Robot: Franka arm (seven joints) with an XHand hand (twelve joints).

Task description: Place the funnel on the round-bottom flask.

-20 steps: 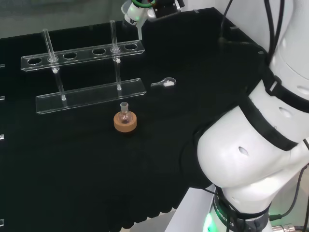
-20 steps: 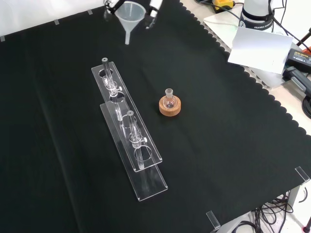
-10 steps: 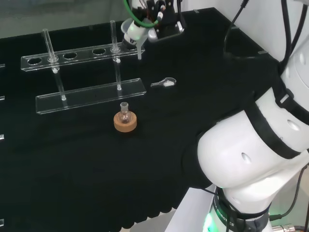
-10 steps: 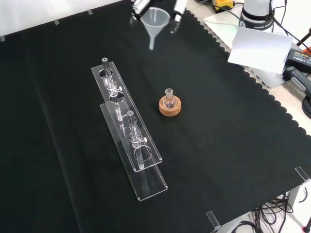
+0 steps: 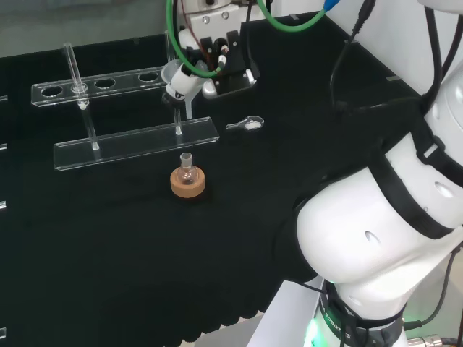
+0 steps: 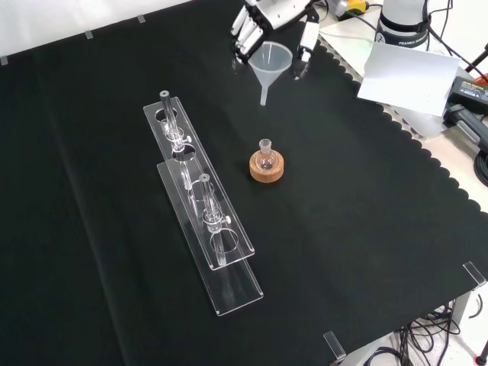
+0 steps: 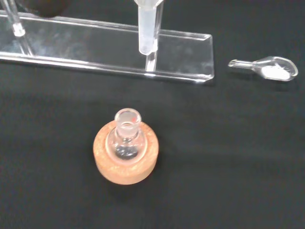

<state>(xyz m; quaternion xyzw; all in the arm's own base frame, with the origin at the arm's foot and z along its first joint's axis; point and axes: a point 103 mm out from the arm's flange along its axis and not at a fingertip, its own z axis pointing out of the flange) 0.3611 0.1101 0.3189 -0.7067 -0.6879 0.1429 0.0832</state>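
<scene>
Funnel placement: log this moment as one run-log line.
phase: carry | robot hand: shut on funnel | funnel: airborne, stem down, short of flask | round-bottom flask: upright on cork ring, mouth open

Front view: flask (image 6: 265, 158) on cork ring (image 6: 267, 168); rack (image 6: 200, 206) left.

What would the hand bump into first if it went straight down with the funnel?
Probably the flask. The hand holds the funnel stem-down, above and apart from the flask on its cork ring. Depth is unclear, so it is hard to be sure.
</scene>
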